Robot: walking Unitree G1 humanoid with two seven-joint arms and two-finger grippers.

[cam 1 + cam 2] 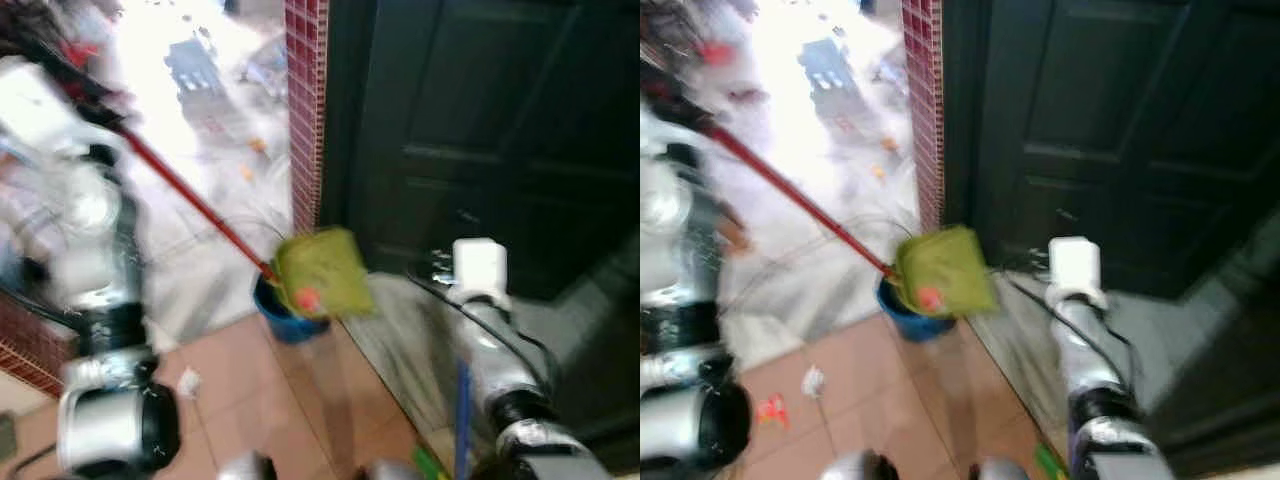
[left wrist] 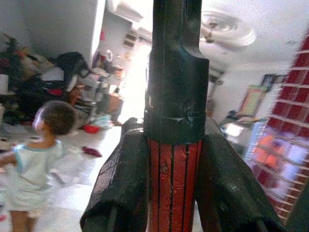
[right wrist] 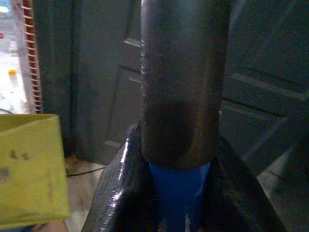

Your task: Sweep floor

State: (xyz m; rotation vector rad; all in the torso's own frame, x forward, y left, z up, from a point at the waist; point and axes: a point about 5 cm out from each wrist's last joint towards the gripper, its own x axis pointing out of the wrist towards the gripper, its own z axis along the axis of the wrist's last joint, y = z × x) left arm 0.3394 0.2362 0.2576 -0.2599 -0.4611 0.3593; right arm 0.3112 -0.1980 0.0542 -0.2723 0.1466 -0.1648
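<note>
Two arms raised: left gripper (image 2: pixel 174 193) fingers pinch one red handle (image 1: pixel 190 195) bearing a yellow dustpan (image 1: pixel 318 270); right gripper (image 3: pixel 178 193) fingers pinch one blue handle (image 3: pixel 177 193).

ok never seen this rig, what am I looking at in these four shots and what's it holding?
A humanoid robot sweeping. The two wide shots come from its head camera, looking down at a tiled floor beside a dark panelled door. The two close shots come from wrist cameras looking along each gripper. The left gripper clamps a red-and-black ribbed handle, apparently the long red stick ending at a yellow-green head over a blue bucket. The right gripper clamps a blue-and-black pole. Paper scraps lie on the tiles; a person stands behind.
</note>
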